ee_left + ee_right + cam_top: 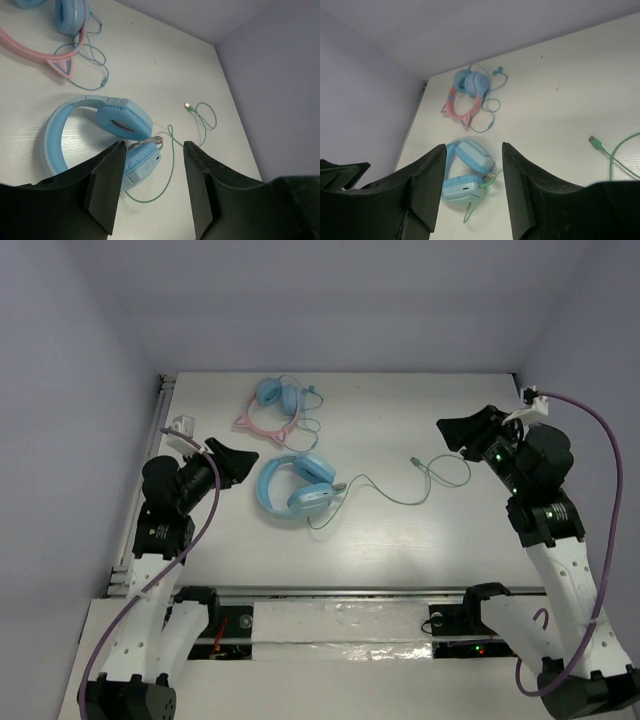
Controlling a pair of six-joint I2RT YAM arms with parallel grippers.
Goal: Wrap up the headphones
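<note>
Overhead, the large light-blue over-ear headphones with a blue headband and oval padded cups (pixel 292 485) lie flat on the white table top (pixel 400 410), left of its centre. Both cups are folded close together on the right side of the band. Their thin pale green cable (pixel 173 160) runs from the lower cup rightward in loose curves across the table. It ends in a small plug (pixel 188 106) lying free on the surface.

The left gripper (pixel 232 462) sits just beside the headband, not touching it, with its two black fingers spread apart and nothing between them. The right gripper (pixel 462 430) is well apart from the headphones, near the cable's looped far end, its fingers likewise parted and empty.

A smaller blue-cupped pair with a pink cat-ear headband (pixel 272 405) lies farther back, near the larger pair.
</note>
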